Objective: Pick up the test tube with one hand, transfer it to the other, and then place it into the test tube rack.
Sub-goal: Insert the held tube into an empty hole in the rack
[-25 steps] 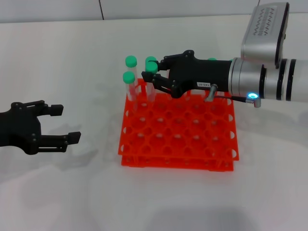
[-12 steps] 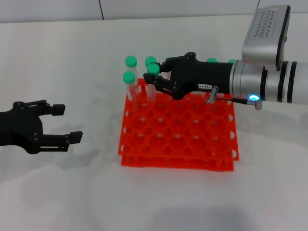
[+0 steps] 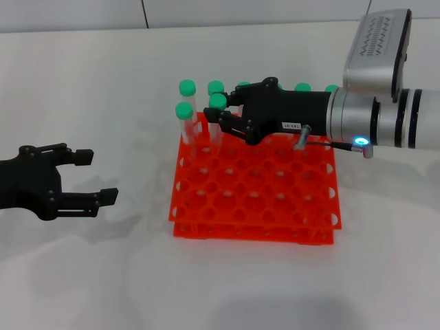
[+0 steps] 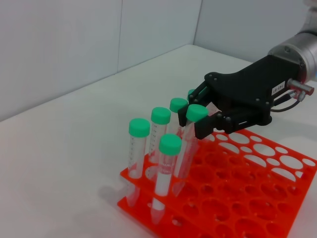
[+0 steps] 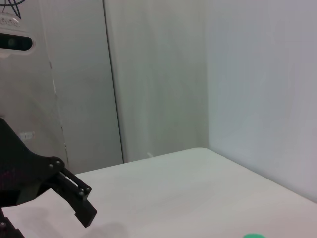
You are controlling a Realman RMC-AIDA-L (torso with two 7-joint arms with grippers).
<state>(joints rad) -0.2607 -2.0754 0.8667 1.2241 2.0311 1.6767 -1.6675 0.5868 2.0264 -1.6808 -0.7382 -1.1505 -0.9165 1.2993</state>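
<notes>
Two arms are showing in the head view, one on each side of the orange-red rack [image 3: 253,189], which is sitting on the white table [image 3: 103,82]. Reaching in from the right, the right tool [image 3: 223,117], black with a small white label on its body, is hovering over the far left corner of the rack. Its fingers are pinching a clear tube with a green cap [image 3: 218,102] just below the cap. In the left wrist view that same tube [image 4: 188,144] is leaning slightly, its lower part passing down among the rack's [image 4: 237,193] holes beside the other tubes, while the right tool [image 4: 205,119] is gripping it from the rack side. Whether its tip is resting in a hole I cannot tell.

Three more green-capped tubes are standing in the same corner: one at the far left [image 3: 185,110], one in front of it [image 3: 183,127] and one just behind the held tube [image 3: 214,88]. Further green caps are peeking out behind the right tool along the back row [image 3: 302,87].

Off to the left, well apart from the rack, the left tool [image 3: 96,177] is hanging low over the table with its fingers spread wide and nothing between them. In the right wrist view a black tool [image 5: 74,196] is showing above the table [image 5: 198,188], and a sliver of green cap [image 5: 255,236] is sitting at the frame's edge
</notes>
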